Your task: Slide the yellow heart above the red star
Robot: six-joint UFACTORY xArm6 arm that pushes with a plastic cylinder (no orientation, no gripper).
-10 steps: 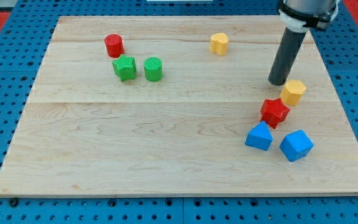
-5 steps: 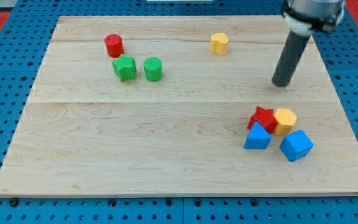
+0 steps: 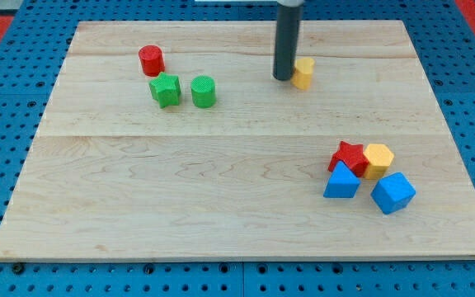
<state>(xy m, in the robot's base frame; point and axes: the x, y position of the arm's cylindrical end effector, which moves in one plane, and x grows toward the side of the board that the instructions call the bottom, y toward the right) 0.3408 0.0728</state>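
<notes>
The yellow heart (image 3: pixel 303 73) lies on the wooden board near the view's top, right of centre. My tip (image 3: pixel 283 77) stands right against its left side. The red star (image 3: pixel 349 156) sits far below and to the right, wedged against a yellow hexagon block (image 3: pixel 378 158) on its right and a blue triangular block (image 3: pixel 341 182) below it. The rod comes down from the view's top edge.
A blue cube-like block (image 3: pixel 393 192) lies below the yellow hexagon block. At the view's upper left are a red cylinder (image 3: pixel 151 60), a green star (image 3: pixel 165 89) and a green cylinder (image 3: pixel 204 91). The wooden board (image 3: pixel 180 198) rests on a blue pegboard.
My tip moved from the view's right side to the left side of the yellow heart, which shifted slightly right and down. Earlier the yellow hexagon block and red star were pushed down against the blue blocks.
</notes>
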